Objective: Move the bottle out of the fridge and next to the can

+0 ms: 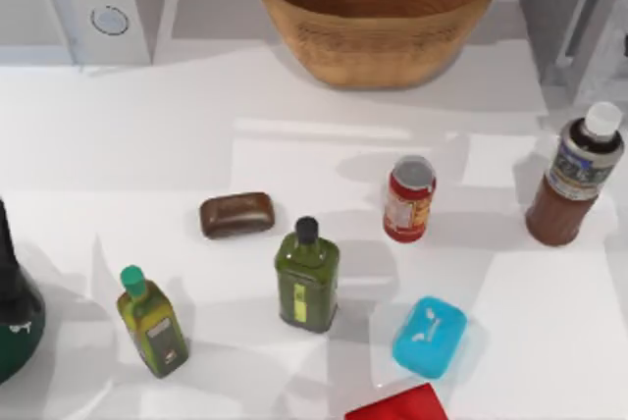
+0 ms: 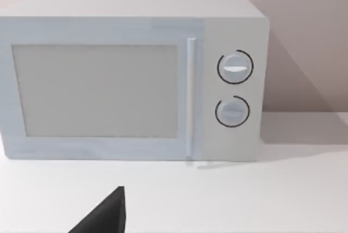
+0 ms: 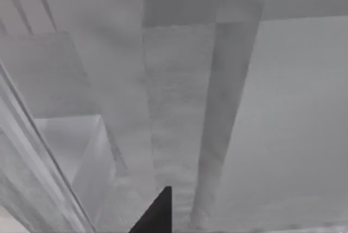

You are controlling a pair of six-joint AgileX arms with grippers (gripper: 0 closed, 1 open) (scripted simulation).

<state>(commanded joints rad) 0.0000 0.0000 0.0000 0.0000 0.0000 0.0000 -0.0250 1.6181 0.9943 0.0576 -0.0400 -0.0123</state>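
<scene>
Reddish-brown bottle [image 1: 576, 175] stands upright on the table [image 1: 196, 135] at the right side, out in the open, just near of the grey fridge [image 1: 569, 8] at the far-right corner. Red can [image 1: 409, 199] sits well left of it, with bare tabletop between them for you to work in. Olive bottle [image 1: 307, 278] and blue soap [image 1: 430, 337] crowd the near side. Wicker basket [image 1: 378, 13] at far centre, contents not visible. Left arm [image 1: 15, 302] is parked at the left edge. You can't tell either gripper's finger state.
</scene>
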